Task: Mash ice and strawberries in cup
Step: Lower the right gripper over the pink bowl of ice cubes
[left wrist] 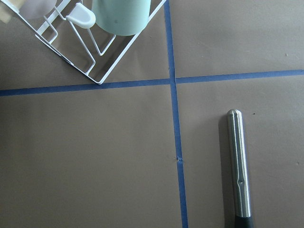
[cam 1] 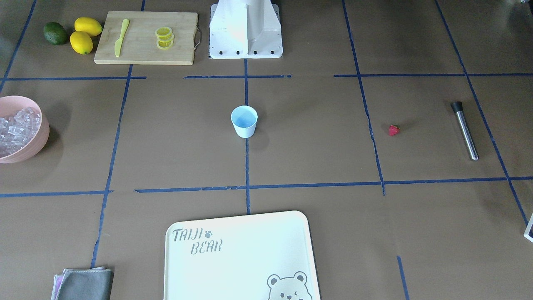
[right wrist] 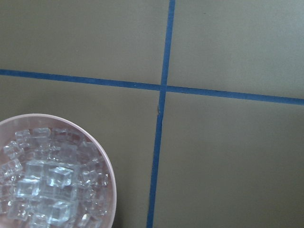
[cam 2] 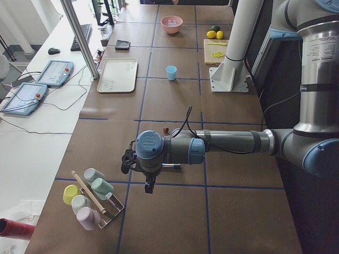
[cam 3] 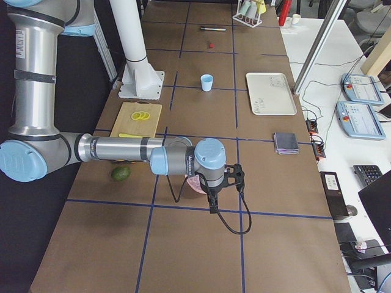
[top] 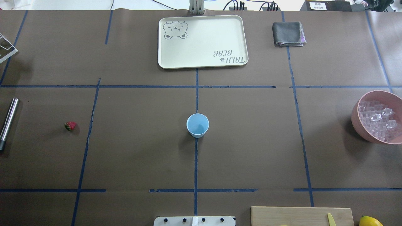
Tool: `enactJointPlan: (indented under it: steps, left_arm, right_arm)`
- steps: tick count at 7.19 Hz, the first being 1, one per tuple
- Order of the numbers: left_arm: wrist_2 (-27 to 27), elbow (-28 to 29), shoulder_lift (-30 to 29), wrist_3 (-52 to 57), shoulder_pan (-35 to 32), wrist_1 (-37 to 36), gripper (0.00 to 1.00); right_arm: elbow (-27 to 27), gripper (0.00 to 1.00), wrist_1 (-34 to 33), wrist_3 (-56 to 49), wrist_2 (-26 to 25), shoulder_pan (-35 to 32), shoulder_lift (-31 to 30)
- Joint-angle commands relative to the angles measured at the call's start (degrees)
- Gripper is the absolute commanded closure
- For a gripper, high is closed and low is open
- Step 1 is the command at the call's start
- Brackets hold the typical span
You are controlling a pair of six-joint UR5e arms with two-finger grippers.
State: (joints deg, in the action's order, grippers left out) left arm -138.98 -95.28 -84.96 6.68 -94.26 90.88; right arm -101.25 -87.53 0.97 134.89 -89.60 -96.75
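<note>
one cup (cam 1: 244, 121), one strawberry (cam 1: 394, 130), two lemons (cam 1: 88, 26)

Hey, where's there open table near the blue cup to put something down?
All around the cup the brown table is bare: a wide stretch toward the strawberry on one side and toward the pink bowl of ice on the other. The tray beyond it is empty too. Crowded: the corner with the cutting board, lemons and avocado.
</note>
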Motion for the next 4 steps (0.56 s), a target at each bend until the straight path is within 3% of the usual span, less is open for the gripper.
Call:
enactJointPlan:
  steps: [1,3,4]
  left_arm:
    - [0.0,-0.3,0.3,0.0,0.0,0.0,0.00]
    - [-0.1,-0.6,0.7,0.0,0.0,0.1,0.00]
    - [-0.1,-0.9,0.7,0.0,0.0,0.1,0.00]
  right_arm:
    - [-4.6,0.01,0.1,9.8,-0.2,4.9,-0.1]
    - [-6.1,0.04,0.1,14.7,-0.2,9.0,-0.5]
    - [-6.2,0.15,0.1,15.5,-1.0,10.8,-0.5]
